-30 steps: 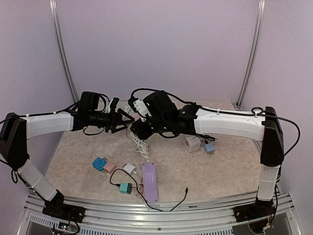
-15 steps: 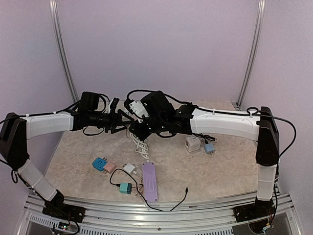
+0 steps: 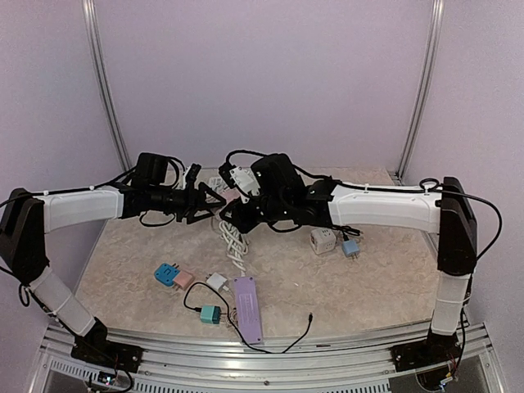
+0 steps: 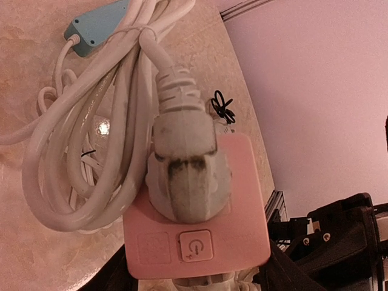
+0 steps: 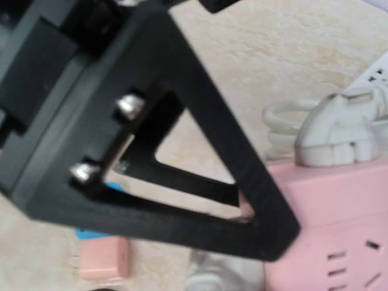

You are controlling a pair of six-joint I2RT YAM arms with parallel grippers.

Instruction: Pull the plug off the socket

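One change: right hand [image 3: 231, 214] now closed

left arm [image 3: 82, 206]: white shell links, black joints, black base on the aluminium rail [image 3: 246, 348]
right arm [image 3: 385, 209]: same colours; black cable looped along it
left gripper [image 3: 214, 199]: black; finger [image 5: 212, 130] an open triangle, two silver screws

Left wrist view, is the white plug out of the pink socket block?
No, the white plug is seated in the face of the pink socket block, just above its power button.
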